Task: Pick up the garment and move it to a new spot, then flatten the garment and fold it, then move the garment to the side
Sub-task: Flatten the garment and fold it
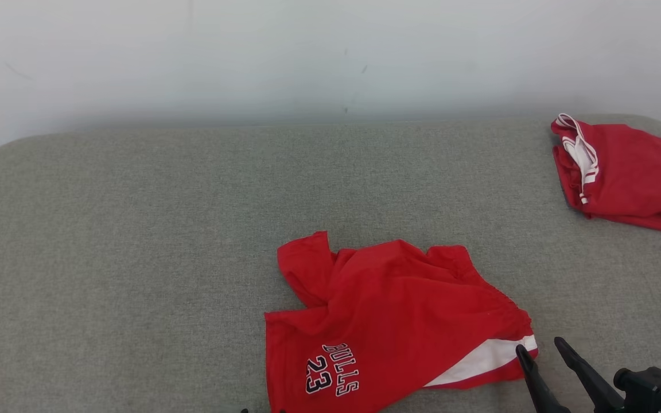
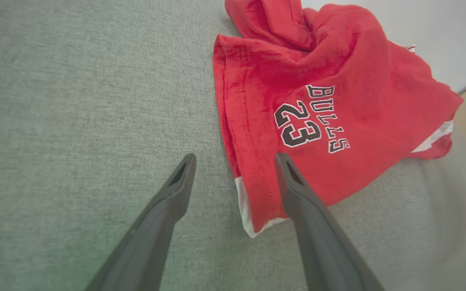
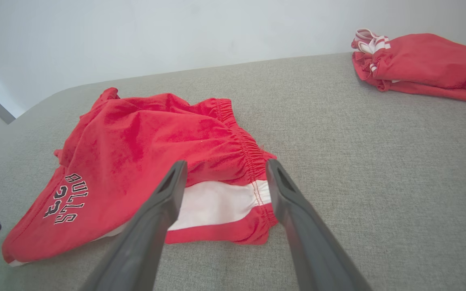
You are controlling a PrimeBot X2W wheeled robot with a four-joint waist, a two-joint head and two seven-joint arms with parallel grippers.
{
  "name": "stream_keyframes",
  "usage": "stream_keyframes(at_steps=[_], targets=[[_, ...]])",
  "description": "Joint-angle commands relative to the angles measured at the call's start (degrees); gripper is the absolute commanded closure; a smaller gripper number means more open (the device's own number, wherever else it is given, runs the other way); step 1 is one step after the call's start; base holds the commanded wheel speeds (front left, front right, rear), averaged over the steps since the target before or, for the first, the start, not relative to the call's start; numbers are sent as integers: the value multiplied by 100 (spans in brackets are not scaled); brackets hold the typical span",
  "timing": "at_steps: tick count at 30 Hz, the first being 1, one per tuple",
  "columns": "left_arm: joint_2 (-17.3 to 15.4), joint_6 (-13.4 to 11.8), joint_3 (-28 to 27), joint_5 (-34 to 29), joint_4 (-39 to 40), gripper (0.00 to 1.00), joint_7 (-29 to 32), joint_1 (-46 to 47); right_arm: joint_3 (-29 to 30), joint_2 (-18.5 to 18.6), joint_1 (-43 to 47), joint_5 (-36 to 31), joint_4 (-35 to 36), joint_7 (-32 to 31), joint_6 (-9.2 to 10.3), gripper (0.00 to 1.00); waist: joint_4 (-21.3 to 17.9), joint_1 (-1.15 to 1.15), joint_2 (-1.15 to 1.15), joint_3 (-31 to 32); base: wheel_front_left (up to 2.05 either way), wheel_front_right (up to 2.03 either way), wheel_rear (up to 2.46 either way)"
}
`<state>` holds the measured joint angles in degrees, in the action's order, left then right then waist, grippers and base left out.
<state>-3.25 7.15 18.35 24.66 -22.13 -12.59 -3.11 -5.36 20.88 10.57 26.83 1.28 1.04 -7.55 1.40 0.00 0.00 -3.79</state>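
Red crumpled shorts (image 1: 388, 315) lie lower centre on grey fabric surface (image 1: 135, 229); our left gripper (image 2: 235, 157) and right gripper (image 3: 225, 163) stand spread.

A grey, woven-fabric padded surface (image 1: 135, 241) with rounded far corners spans the scene. Toward its near edge, a little right of centre, lie red basketball shorts (image 1: 388, 310). They are crumpled and partly doubled over, with "BULLS 23" printed on the near left part and a white panel at the near right, beside the gathered waistband. At the far right corner, well apart, lies a folded red garment (image 1: 634, 172) with white-striped trim at its left end.
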Motion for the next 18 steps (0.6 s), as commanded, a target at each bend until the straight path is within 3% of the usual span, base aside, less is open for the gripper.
stream_keyframes(at_steps=[1, 9, 10, 12, 18], targets=[[-15, 36, 34, 73, -43, 0, 3, 87, -19, -37, -60, -74, 7, 29, 16, 0, -56, 0, 0, -21, 0, 0, 0], [5, 31, 525, 370, -298, 0, 239, 156, 50, -89, -151, -181, -13, 119, 16, 0, -188, 0, 0, -82, 0, 0, 0], [6, 31, 508, 440, -315, 21, 206, 186, 45, -97, -155, -181, -16, 129, 16, 0, -198, 0, 0, -80, 0, 0, 0], [-9, 31, 524, 433, -306, 100, 104, 273, 23, -114, -172, -201, -10, 164, 16, 0, -228, 0, 0, -68, 0, 0, 0], [-69, 32, 355, 443, -107, 100, -129, 471, 16, -133, -166, -215, -44, 201, 17, 0, -268, 0, 0, -41, 0, 0, 0]])
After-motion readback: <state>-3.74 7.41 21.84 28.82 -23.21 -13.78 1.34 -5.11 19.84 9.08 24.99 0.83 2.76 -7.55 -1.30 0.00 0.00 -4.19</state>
